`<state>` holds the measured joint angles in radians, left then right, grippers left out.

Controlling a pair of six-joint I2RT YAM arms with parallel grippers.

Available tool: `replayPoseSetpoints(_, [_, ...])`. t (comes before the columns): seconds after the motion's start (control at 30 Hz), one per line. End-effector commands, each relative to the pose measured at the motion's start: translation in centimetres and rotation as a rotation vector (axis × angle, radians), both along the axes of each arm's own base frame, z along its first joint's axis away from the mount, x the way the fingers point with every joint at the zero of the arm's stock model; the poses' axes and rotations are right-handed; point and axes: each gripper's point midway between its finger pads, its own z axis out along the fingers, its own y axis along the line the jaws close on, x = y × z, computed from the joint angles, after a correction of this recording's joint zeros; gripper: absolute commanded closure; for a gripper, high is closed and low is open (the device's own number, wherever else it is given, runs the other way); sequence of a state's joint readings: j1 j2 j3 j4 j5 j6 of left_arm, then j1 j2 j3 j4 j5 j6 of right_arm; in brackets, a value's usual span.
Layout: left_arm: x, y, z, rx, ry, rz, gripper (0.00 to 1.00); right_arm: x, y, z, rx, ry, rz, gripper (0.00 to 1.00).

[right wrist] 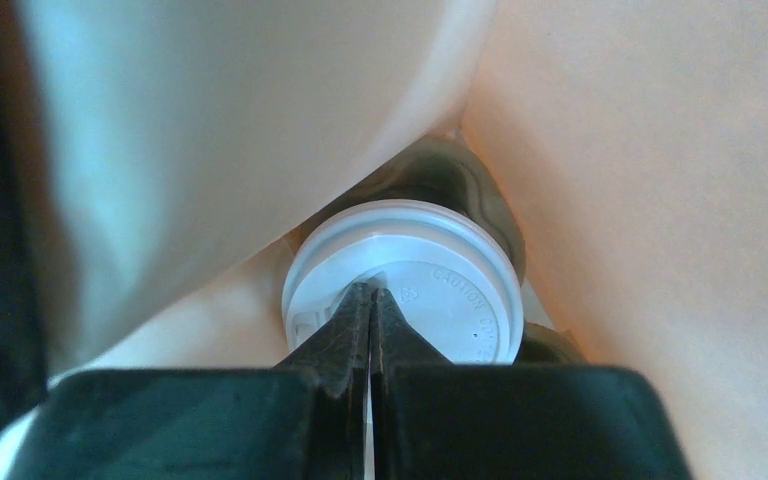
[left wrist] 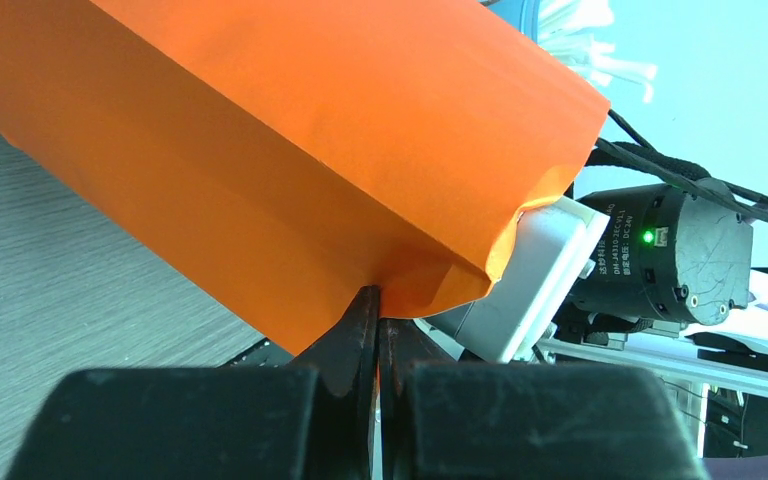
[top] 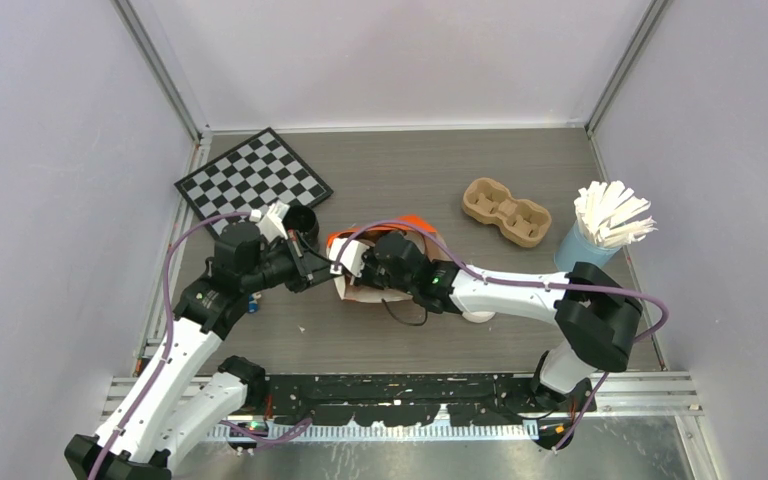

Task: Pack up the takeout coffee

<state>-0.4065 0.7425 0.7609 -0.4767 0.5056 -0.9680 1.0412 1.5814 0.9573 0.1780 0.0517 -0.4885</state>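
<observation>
Inside the orange bag (left wrist: 260,150) at the middle of the tabletop (top: 410,160), the takeout coffee (right wrist: 450,290) is sitting with its white lid facing the right fingers (right wrist: 345,330), which are pressing together with their tips against that lid. The left fingers (left wrist: 358,330) are clamping the bag's rim.

Robotics laboratory test cell. Enclosed by plain pale wall panels (top: 60,150) set in bare aluminium frame posts (top: 160,70). Floored with a grey wood-grain tabletop (top: 410,170). Carries two white-and-black jointed arms, left (top: 175,360) and right (top: 520,290), bolted to a black mounting rail (top: 400,390) and trailing purple cables (top: 170,270). Holds staged props: black-and-white checkerboard (top: 253,180), brown moulded-pulp cup carrier (top: 506,211), blue cup of white sticks (top: 585,245).
</observation>
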Motion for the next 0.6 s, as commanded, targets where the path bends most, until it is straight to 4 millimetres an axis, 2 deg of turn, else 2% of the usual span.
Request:
replayPoseSetpoints(0.0, [-0.9,-0.9,1.6,-0.057,-0.017,-0.066,1.0,1.7,1.1,2.6,0.101,-0.027,-0.069,0.99])
replayPoseSetpoints(0.33, [-0.8,-0.9,1.7,-0.051,-0.019,-0.066,1.0,1.9,0.5,3.1,0.096,-0.034,-0.096,1.0])
replayPoseSetpoints(0.57, [-0.6,-0.8,1.6,-0.037,-0.024,-0.057,1.0,0.6,-0.7,3.7,0.083,-0.007,-0.075,0.98])
